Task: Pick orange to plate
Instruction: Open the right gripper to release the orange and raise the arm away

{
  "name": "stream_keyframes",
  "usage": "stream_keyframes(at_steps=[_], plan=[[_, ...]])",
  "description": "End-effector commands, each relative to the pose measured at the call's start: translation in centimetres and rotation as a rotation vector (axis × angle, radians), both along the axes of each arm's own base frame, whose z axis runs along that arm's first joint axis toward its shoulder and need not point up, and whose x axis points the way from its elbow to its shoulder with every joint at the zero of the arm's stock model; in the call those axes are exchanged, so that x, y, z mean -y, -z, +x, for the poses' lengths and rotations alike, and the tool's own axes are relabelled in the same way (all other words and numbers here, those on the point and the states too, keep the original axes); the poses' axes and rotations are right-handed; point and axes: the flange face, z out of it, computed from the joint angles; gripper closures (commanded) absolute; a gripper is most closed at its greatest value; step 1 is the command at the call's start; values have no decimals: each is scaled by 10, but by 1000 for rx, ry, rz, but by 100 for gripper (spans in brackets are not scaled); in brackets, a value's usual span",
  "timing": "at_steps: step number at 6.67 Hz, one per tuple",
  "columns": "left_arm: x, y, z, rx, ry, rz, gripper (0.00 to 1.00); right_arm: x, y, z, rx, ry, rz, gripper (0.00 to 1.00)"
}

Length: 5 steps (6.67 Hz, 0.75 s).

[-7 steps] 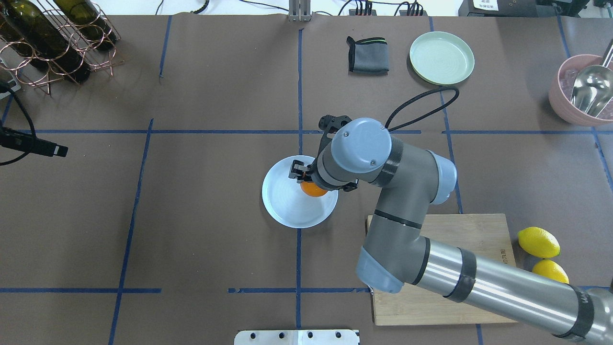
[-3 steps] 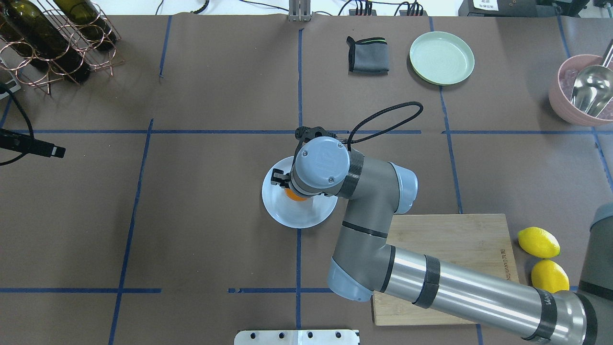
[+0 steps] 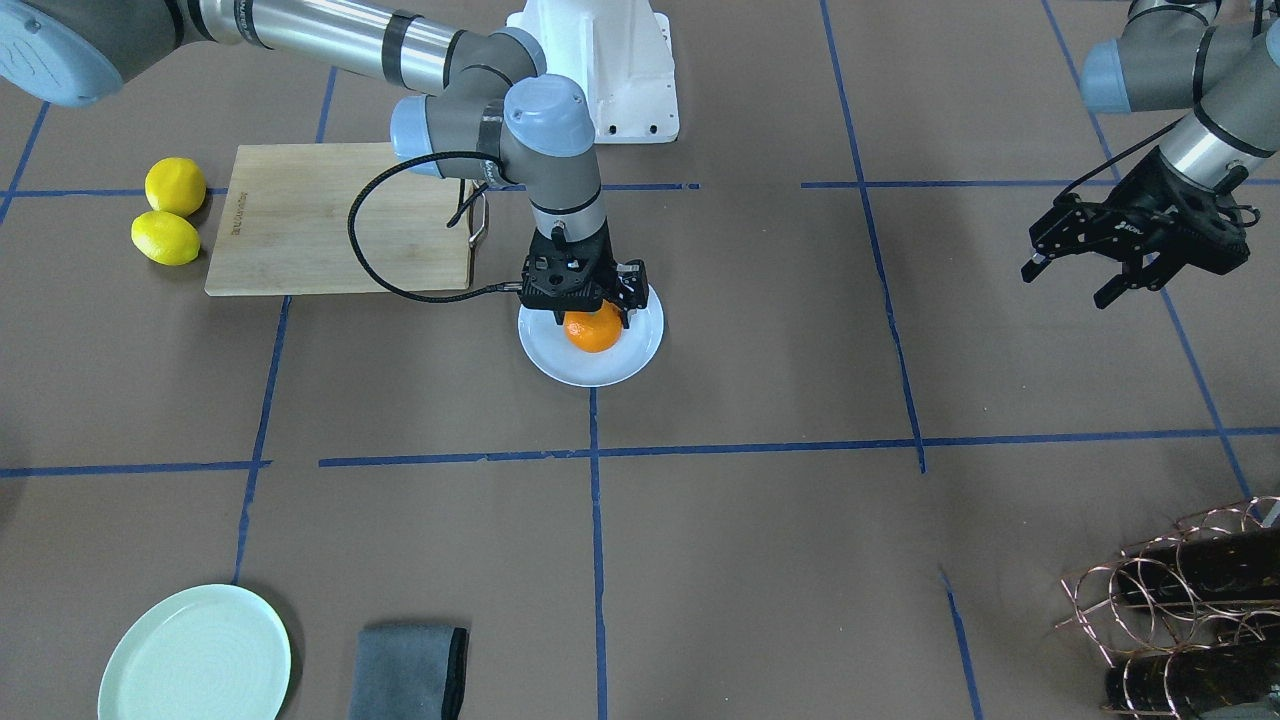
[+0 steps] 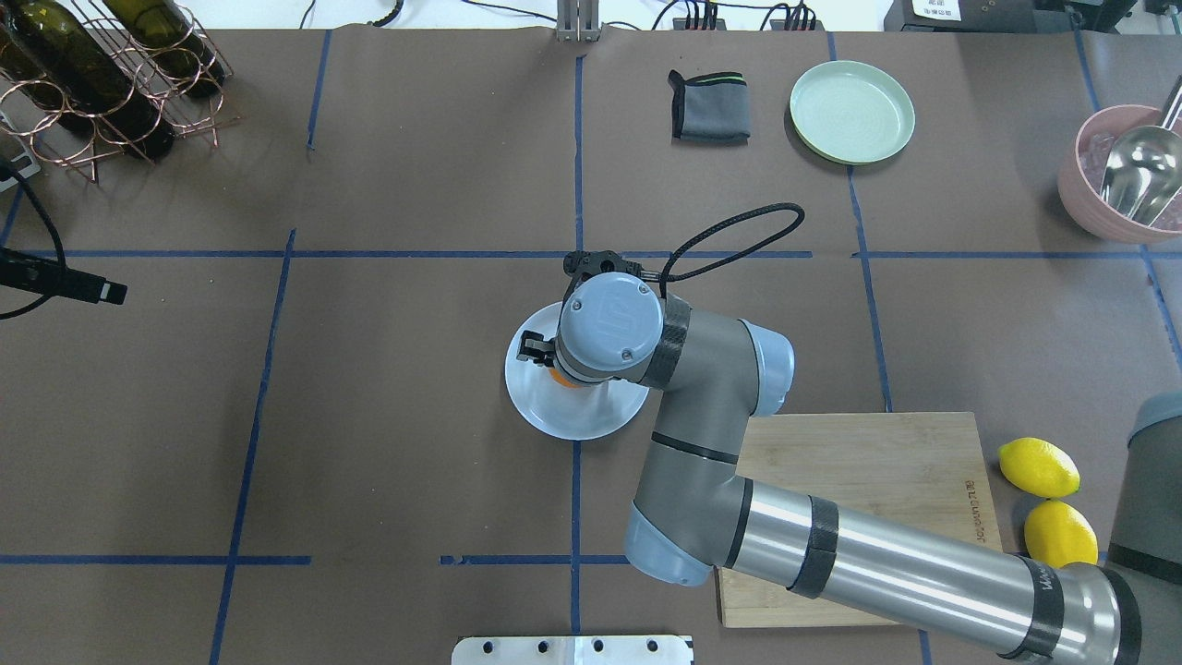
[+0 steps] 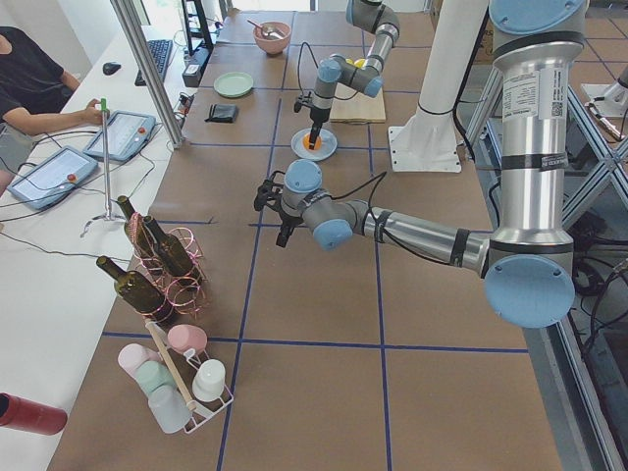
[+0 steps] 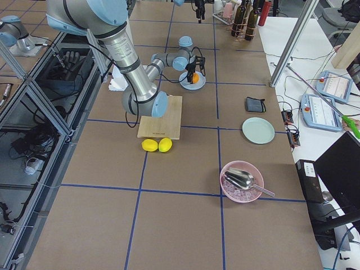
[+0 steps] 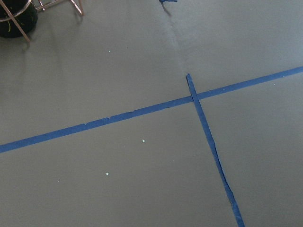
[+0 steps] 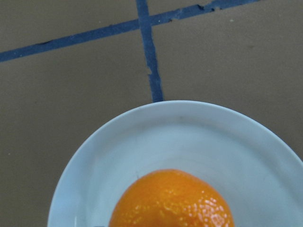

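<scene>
The orange (image 3: 593,331) sits low over the middle of the pale bluish-white plate (image 3: 600,372), and I cannot tell whether it touches the plate. My right gripper (image 3: 591,312) points straight down and is opening around the orange, one finger on each side. From overhead the wrist covers most of it; only a sliver of the orange (image 4: 560,378) shows above the plate (image 4: 591,417). In the right wrist view the orange (image 8: 173,201) fills the lower middle, over the plate (image 8: 165,137). My left gripper (image 3: 1068,285) hangs open and empty, far off to the side.
A wooden cutting board (image 4: 886,462) lies beside the plate, with two yellow lemons (image 4: 1039,466) past it. A mint-green plate (image 4: 851,111), a folded grey cloth (image 4: 709,106) and a pink bowl with a scoop (image 4: 1127,175) stand at the back. A wine rack (image 4: 102,74) fills the back left corner.
My right arm has lowered the orange toward the plate's middle, moving it slightly leftward. The last shift is small. The left arm has not moved.
</scene>
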Motion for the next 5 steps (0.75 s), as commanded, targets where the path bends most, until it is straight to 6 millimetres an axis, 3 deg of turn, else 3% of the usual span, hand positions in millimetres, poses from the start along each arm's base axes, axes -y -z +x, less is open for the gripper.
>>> stream_keyframes(at_steps=[1, 2, 3, 4, 5], plan=[[0, 0, -2, -1, 2, 1, 0, -5, 20, 40, 54, 4, 20, 0], [8, -2, -26, 4, 44, 0, 0, -11, 22, 114, 97, 4, 6, 0], [2, -19, -48, 23, 72, -21, 0, -9, 9, 196, 134, -2, -23, 0], [9, -43, -89, 96, 66, 43, 0, 9, -16, 281, 148, 24, -25, 0], [18, -77, -132, 192, 42, 60, 0, 42, -69, 362, 119, 71, -28, 0]])
